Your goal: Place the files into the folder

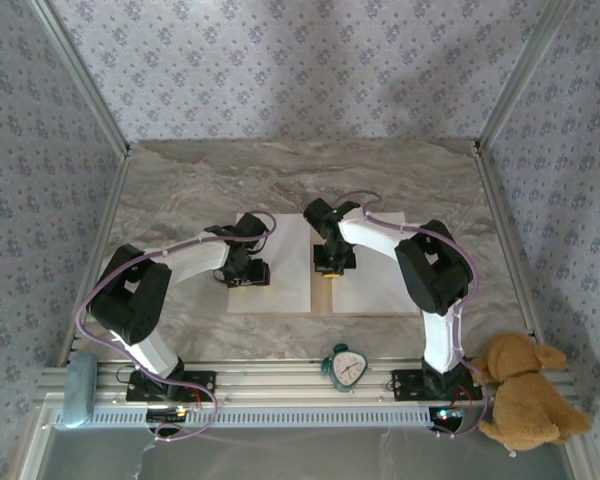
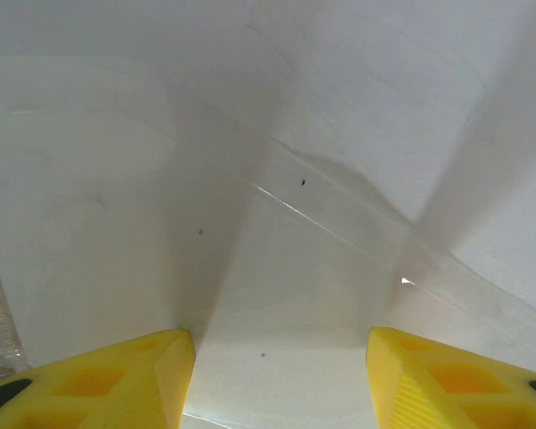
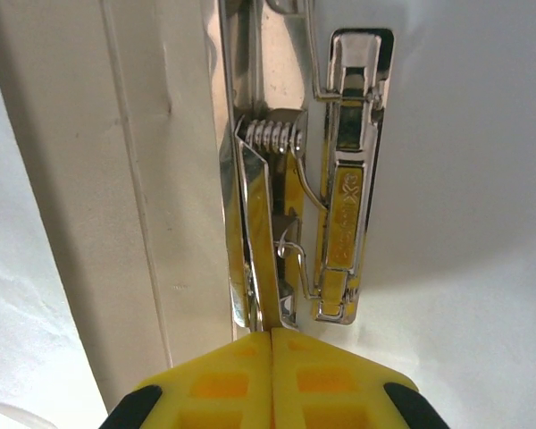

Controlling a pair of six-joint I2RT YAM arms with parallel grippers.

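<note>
The folder [image 1: 380, 312] lies open on the table, and white files cover both halves, one on the left [image 1: 280, 295] and one on the right [image 1: 375, 285]. My left gripper [image 1: 248, 280] hangs low over the left sheet [image 2: 277, 179]; in its wrist view the gripper [image 2: 281, 357] is open, with bare paper between the yellow fingertips [image 2: 161, 375]. My right gripper [image 1: 332, 270] sits at the spine. There the gripper [image 3: 272, 332] is shut on the thin raised lever [image 3: 259, 241] of the metal clip [image 3: 344, 179], beside the cream spine strip [image 3: 143, 179].
A small alarm clock [image 1: 347, 366] stands on the near rail between the arm bases, and a teddy bear [image 1: 525, 392] sits at the right end. A grey-blue object [image 1: 80, 390] lies at the left end. Patterned walls enclose the marble table [image 1: 300, 170].
</note>
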